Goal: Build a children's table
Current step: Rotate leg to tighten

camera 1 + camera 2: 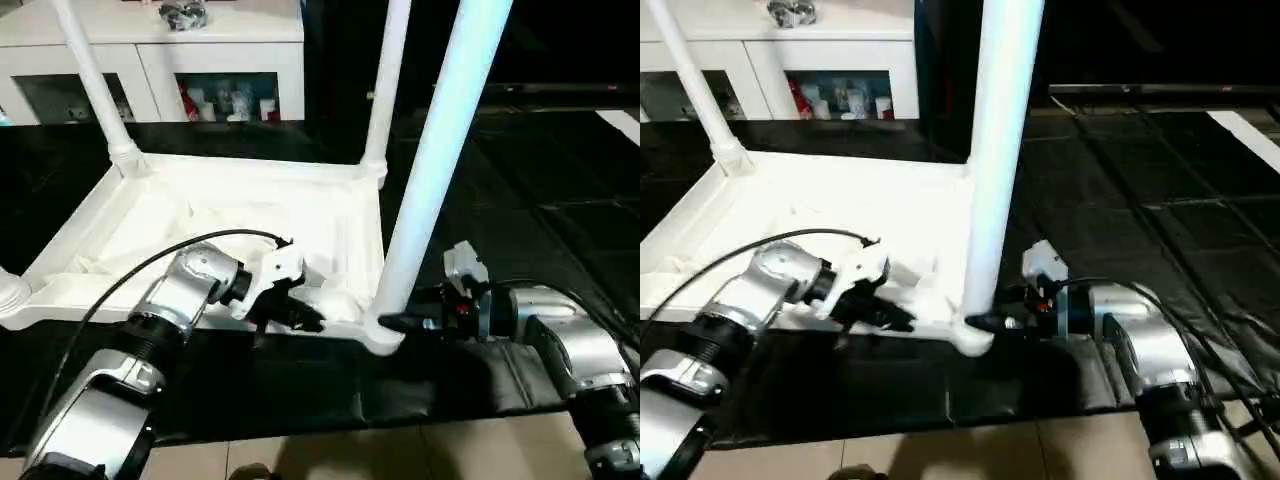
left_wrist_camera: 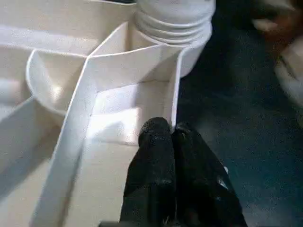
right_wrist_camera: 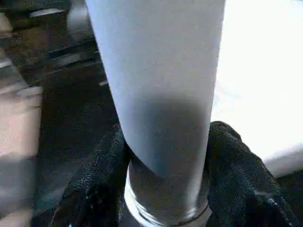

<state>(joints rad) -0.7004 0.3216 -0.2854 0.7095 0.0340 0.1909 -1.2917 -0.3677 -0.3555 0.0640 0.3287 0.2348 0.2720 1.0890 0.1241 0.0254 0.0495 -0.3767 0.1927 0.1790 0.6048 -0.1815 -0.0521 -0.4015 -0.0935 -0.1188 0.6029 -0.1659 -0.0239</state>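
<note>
The children's table lies upside down on the black mat, its ribbed underside (image 1: 230, 215) facing up. White legs stand in the far left (image 1: 90, 70), far right (image 1: 385, 90) and near right (image 1: 440, 150) corner sockets. My right gripper (image 1: 395, 322) is shut around the base of the near right leg (image 3: 161, 85), just above the socket, with one finger (image 3: 94, 184) on each side. My left gripper (image 1: 305, 318) sits at the near rim beside that corner. Its fingers (image 2: 156, 142) are pinched on the thin rim wall (image 2: 177, 85).
A white cabinet with glass doors (image 1: 150, 60) stands behind the table. The black mat (image 1: 520, 200) stretches away to the right. Tan floor tiles (image 1: 400, 455) begin at the mat's near edge. A black cable (image 1: 150, 262) arcs over my left forearm.
</note>
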